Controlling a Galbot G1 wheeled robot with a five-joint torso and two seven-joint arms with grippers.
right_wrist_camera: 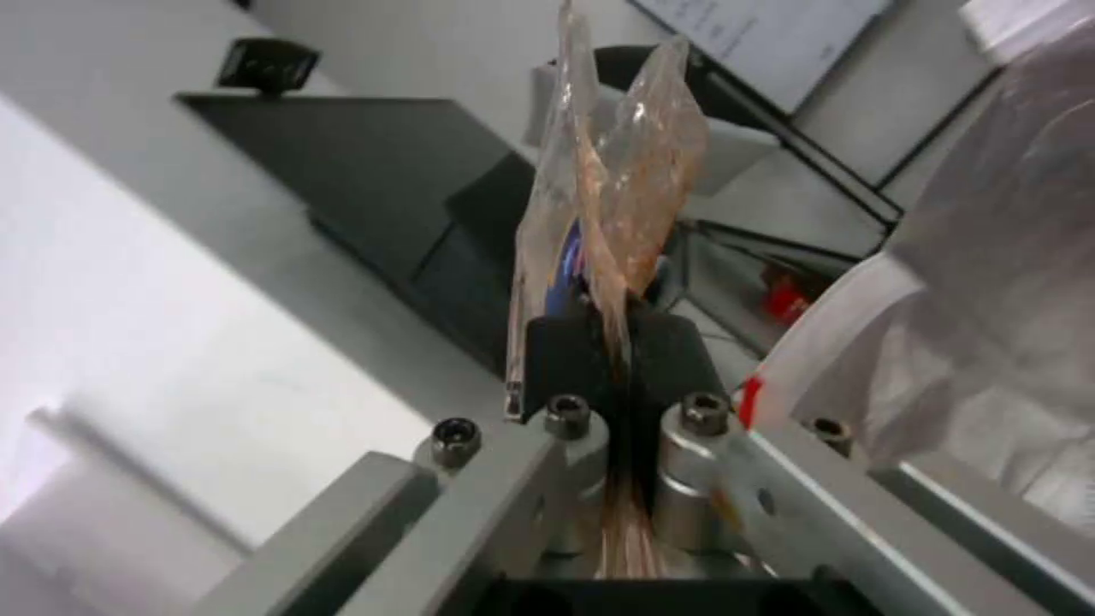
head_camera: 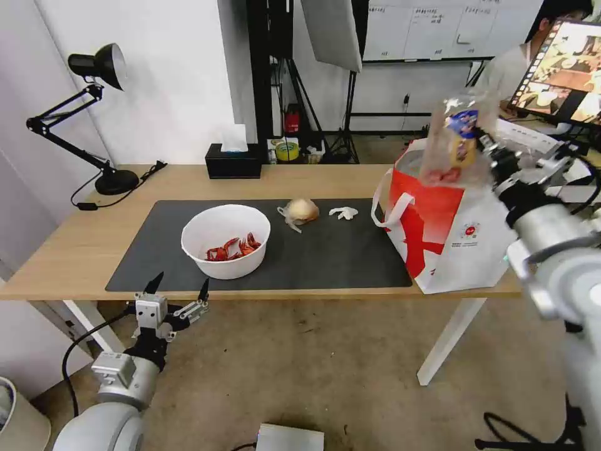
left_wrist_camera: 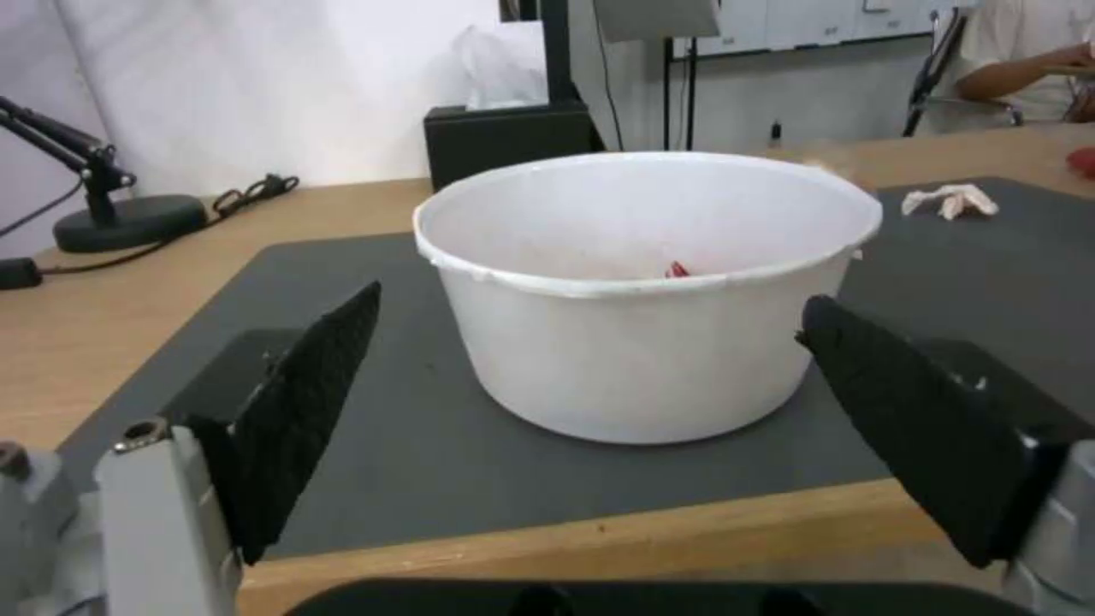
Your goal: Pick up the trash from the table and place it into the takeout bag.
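- Four pieces of trash were in play: the clear plastic packet [head_camera: 456, 138] was aloft, pinched flat between the closed fingers of the right gripper [head_camera: 485, 145] above the open mouth of the large white takeout bag with red swoosh pattern [head_camera: 451, 232].
- On the dark grey mat [head_camera: 325, 257] covering the light-wood surface [head_camera: 69, 250] sat the white bowl holding red crayfish shells [head_camera: 226, 240], the beige ball wrapped in clear film [head_camera: 300, 212] and the small white tissue wad [head_camera: 344, 213], all well apart from the bag.
- The left gripper [head_camera: 178, 289] hung at the surface's near edge, just in front of the bowl, its black fingers [left_wrist_camera: 308, 402] spread wide and holding nothing.
- The packet looked held by a thin edge only, so it could have slipped or swung; released off-centre, it might have caught on the bag's rim or white strap handle [head_camera: 385, 203] and fallen outside.
- The bag stood at the surface's end; a push from the arm could have tipped it off.
- The black tissue box [head_camera: 233, 161] at the back was not trash.
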